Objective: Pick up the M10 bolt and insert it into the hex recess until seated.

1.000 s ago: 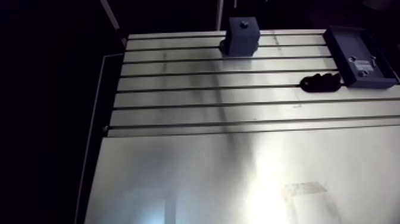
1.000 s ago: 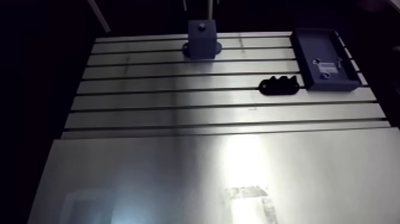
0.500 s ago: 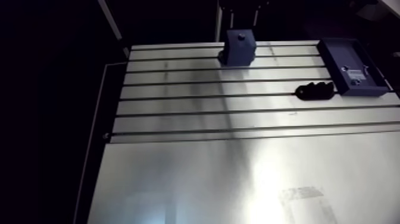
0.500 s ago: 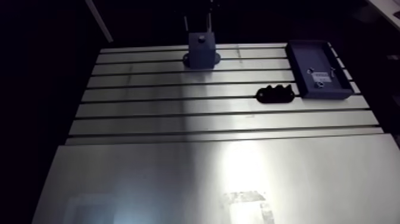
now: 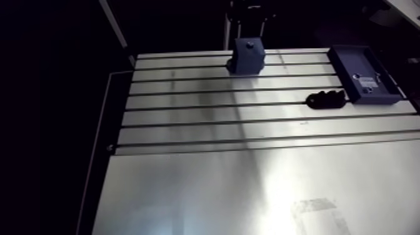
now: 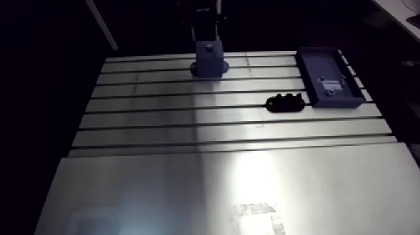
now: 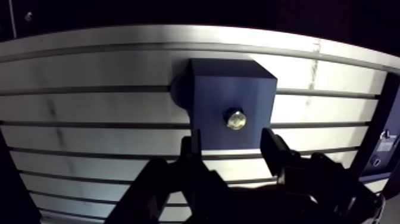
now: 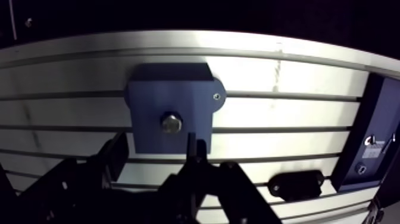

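A blue block (image 7: 232, 89) stands on the slotted table (image 5: 187, 112) near its far edge. The shiny hex head of the bolt (image 7: 236, 119) shows in the block's top face; in the arm view the bolt (image 5: 249, 44) is a small dot on the block (image 5: 249, 59). In the wrist view my gripper (image 7: 233, 146) hovers over the block, open, nothing held between its dark fingers (image 7: 195, 143). The bolt head lies just ahead of the fingertips, in line with the gap. How deep the bolt sits I cannot tell.
A blue tray (image 5: 350, 65) holding small parts rests at the far right of the table. A black lumpy part (image 5: 324, 99) lies beside the tray, nearer the front. A smooth metal plate (image 5: 250, 187) covers the near half. The table's left edge (image 5: 100, 144) drops into darkness.
The whole arm view has shifted, so the camera moved. The dark wrist now shows above the block at the view's far edge. Block, tray and black part keep their places.
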Tool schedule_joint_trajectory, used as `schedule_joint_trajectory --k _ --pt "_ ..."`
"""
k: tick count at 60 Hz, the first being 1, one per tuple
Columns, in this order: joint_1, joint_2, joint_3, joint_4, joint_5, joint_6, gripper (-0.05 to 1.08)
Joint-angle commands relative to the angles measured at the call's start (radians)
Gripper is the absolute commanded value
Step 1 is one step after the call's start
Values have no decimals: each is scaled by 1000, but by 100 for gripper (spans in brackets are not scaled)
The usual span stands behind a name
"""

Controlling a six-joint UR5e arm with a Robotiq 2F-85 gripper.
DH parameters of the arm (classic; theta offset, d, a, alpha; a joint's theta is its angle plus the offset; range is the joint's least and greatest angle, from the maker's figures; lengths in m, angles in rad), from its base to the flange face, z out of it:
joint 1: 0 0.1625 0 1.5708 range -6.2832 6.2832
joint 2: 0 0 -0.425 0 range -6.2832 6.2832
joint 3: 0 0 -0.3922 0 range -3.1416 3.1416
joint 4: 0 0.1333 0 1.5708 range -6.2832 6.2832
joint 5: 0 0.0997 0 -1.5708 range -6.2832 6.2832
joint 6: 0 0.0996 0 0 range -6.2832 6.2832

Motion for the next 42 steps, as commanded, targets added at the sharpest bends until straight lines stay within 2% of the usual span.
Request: schedule_joint_trajectory --k 1,42 --pt "-19 0 4 -3 4 -15 39" --pt "-21 9 -2 -6 3 -37 45"
